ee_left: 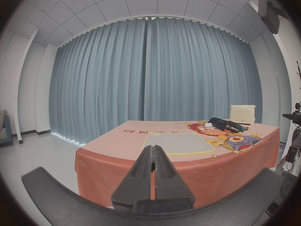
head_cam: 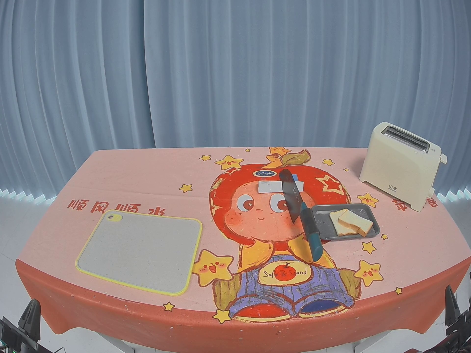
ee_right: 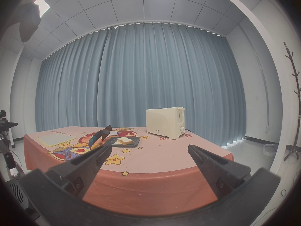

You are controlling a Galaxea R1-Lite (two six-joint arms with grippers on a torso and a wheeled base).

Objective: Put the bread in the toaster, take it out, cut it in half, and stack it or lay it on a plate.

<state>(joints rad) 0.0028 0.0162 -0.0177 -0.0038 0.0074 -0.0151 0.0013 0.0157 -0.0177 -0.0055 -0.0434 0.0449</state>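
Separating cutting board (head_cam: 140, 251) from tray (head_cam: 324, 211) of bread (head_cam: 354, 221) lies a knife (head_cam: 299, 212).

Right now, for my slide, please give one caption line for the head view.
Bread on a tray beside a knife, toaster at the table's right, cutting board at its left.

Red characters (head_cam: 116, 206) stood printed on the tablecloth (head_cam: 147, 175) well left of the toaster (head_cam: 400, 165); a small dark mark (head_cam: 393, 188), too small to read, sat on the toaster's front.
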